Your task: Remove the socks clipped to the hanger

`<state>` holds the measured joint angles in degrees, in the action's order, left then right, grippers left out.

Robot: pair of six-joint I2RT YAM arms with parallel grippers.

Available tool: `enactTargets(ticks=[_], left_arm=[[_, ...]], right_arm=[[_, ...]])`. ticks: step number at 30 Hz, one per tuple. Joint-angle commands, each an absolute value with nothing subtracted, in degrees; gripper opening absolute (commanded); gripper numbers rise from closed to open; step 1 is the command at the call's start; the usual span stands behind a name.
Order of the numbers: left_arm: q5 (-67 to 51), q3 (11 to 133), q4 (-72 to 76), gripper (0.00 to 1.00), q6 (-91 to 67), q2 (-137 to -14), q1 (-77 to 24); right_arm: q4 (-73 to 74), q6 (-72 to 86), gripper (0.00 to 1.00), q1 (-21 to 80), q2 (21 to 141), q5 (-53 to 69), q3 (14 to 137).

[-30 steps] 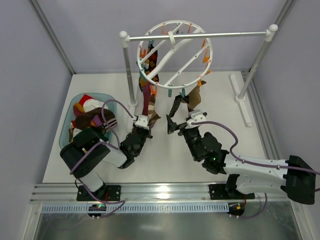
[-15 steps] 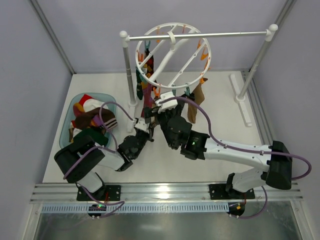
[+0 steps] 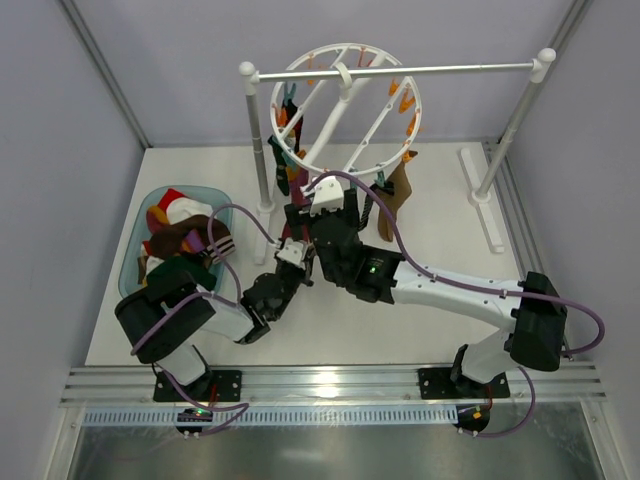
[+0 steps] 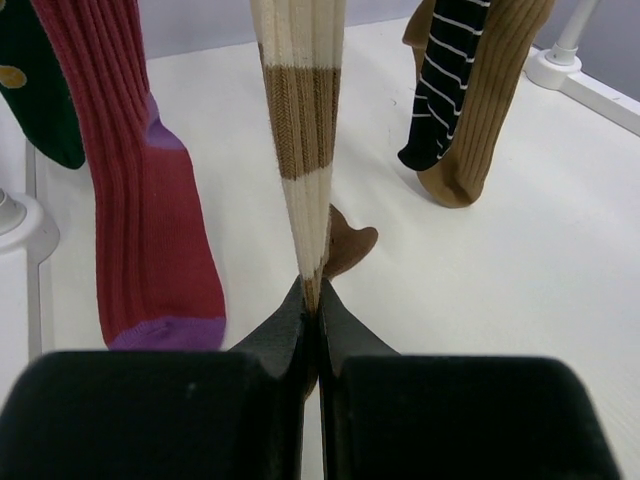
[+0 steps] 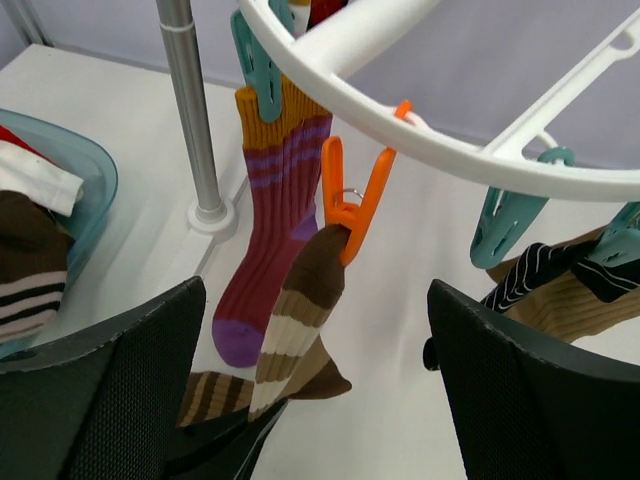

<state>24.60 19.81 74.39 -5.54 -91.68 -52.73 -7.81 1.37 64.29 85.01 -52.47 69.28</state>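
We see the left pincer [image 4: 318,300] pressed together partway down the brown-and-cream striped sock [image 4: 300,150]. It draws the sock taut below the hanger [image 5: 430,140], we think to hold the top end steady at the orange clip [image 5: 350,215] that bites it. The right pincer [image 5: 315,300] is spread wide, its 2 fingers flanking that clip and the sock's upper end without touching either. To us this looks like a setup to take the sock close under the clip, or to work the clip itself. The hanger dangles tilted from the metal bar [image 3: 450,68] of the rack. A maroon sock [image 4: 150,200] hangs just beside the held one, near the rack post [image 5: 190,110], and we judge that these 2 crowd one finger's path. On the other side hang a black-and-white striped sock [image 4: 445,90] and a tan sock [image 4: 490,110], further off. A teal tub [image 5: 105,190] holding loose socks sits on the surface [image 4: 520,280], apart from the work.
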Motion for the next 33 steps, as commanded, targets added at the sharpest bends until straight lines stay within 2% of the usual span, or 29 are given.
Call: enactTargets(ticks=[1, 10, 20, 27, 33], left_arm=[[26.2, 21.2, 88.5, 0.0, -4.4, -92.5, -53.7], [27.6, 22.0, 88.5, 0.0, -2.8, -93.3, -55.5], [27.4, 21.6, 88.6, 0.0, -2.5, -93.1, -56.2], [27.4, 21.7, 88.5, 0.0, -2.3, -93.6, -56.6], [27.7, 21.7, 88.6, 0.0, -2.0, -93.9, -56.6]], right_arm=[[-6.0, 4.5, 0.91, 63.5, 83.4, -53.4, 68.5], [-7.9, 4.4, 0.89, 59.9, 87.4, -51.2, 71.3], [-13.7, 0.4, 0.84, 60.4, 92.9, -56.4, 74.7], [-28.8, -12.2, 0.84, 62.4, 96.2, -66.0, 74.7], [-40.2, -22.8, 0.79, 62.8, 100.0, -70.6, 75.4]])
